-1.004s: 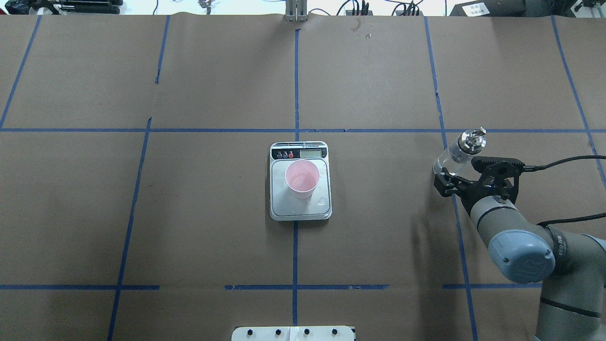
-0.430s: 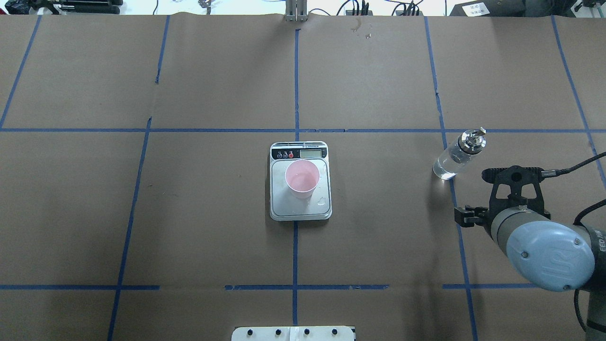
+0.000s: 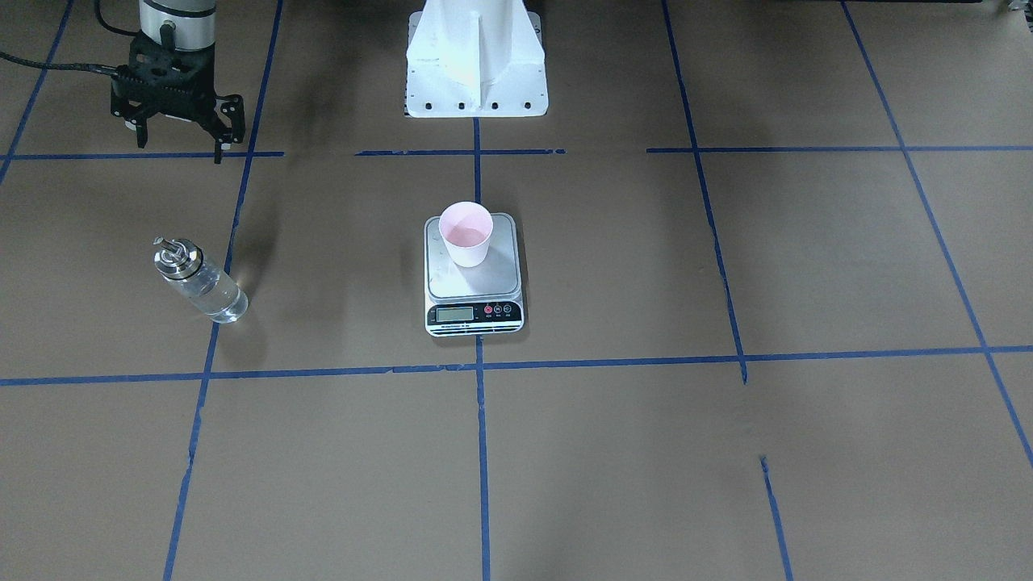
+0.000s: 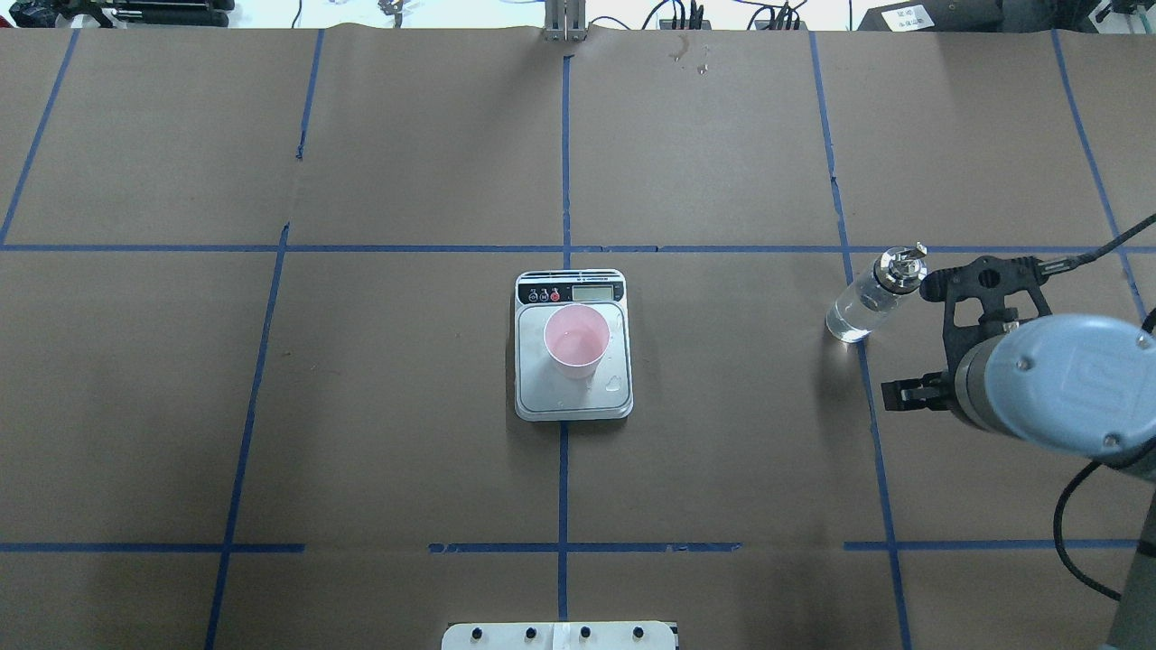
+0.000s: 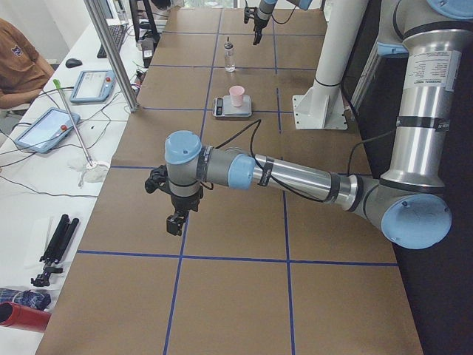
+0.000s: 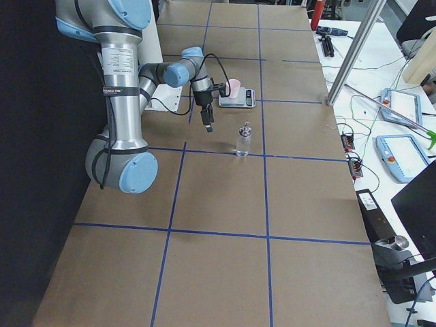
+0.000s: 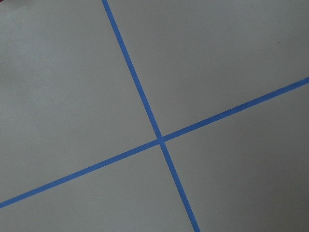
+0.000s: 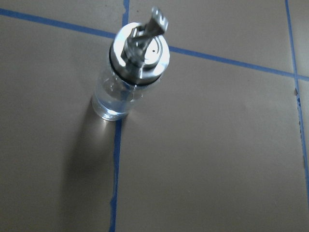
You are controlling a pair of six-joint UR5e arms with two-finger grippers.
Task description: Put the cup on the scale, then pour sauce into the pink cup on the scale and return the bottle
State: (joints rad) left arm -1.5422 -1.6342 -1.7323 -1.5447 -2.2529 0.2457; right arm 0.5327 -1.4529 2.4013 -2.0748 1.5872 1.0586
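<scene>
1. Bench (image 4: 361,406), brown, gridded with blue tape (image 4: 564,162)
2. Right gripper (image 3: 179,139) hangs spread and empty, near the bottle (image 4: 865,296), not touching
3. Left gripper (image 5: 175,222) hangs over the bench, spread and empty
4. Scale (image 4: 533,388) sits mid-bench
5. Bottle stands upright on the bench, well apart from the scale, clear sauce (image 8: 113,104) inside
6. Cup (image 4: 576,338) upright on the scale's platform

**Six views, one scene**

From behind the robot and from across it we look steeply down, sharing the scale (image 4: 533,390) and bottle (image 4: 864,305). Two end cameras look along the table (image 6: 225,194). Wrist cameras sit close: right over the bottle, left over tape (image 7: 161,140).
</scene>
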